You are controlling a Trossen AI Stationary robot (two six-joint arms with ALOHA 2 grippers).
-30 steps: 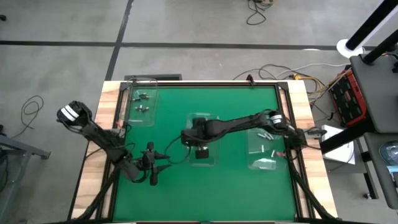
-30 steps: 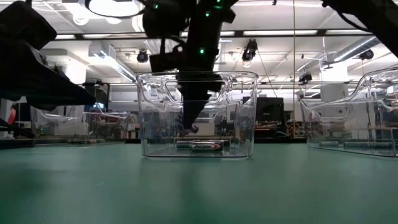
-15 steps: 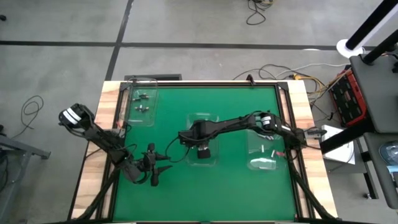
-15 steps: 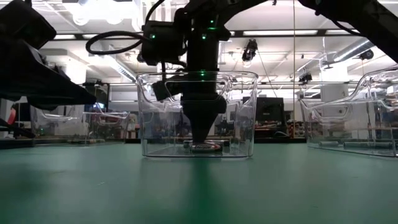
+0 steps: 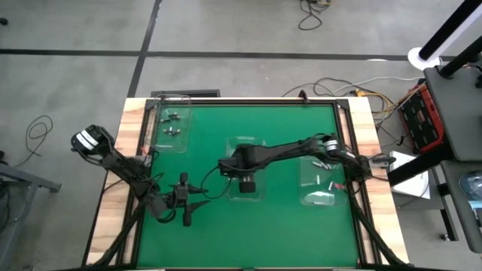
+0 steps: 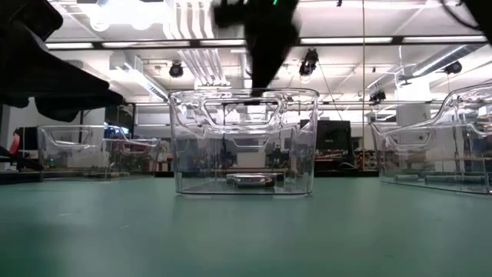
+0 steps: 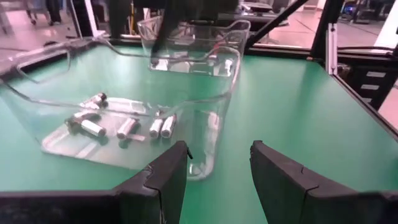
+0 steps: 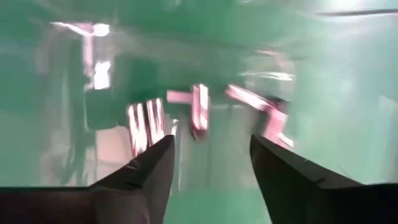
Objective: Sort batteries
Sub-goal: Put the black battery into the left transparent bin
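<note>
Left gripper (image 5: pixel 186 213) low over the near-left part of the green table (image 5: pixel 286 226), fingers (image 7: pixel 163 171) parted, nothing between them, pointing toward the clear bins

Far-left bin (image 5: pixel 172 124) at the table's far left corner, holding a few batteries (image 5: pixel 172 131)

Centre bin (image 6: pixel 243 142) in mid-table; batteries (image 7: pixel 125 127) lying flat on its floor, several loose, two side by side and touching; one battery (image 6: pixel 248 180) seen end to side through the front wall in the low view

Right gripper (image 5: pixel 246 179) above the centre bin, arm reaching in from the right edge; clear of the bin rim in the low view, only its dark body (image 6: pixel 257 31) at the top of the picture; fingers (image 8: pixel 144 171) spread apart, nothing held, blurred pale batteries (image 8: pixel 200 106) below between them

Right bin (image 5: pixel 324 181) near the table's right edge, a few batteries (image 5: pixel 321 163) scattered inside, well apart from the centre bin
</note>
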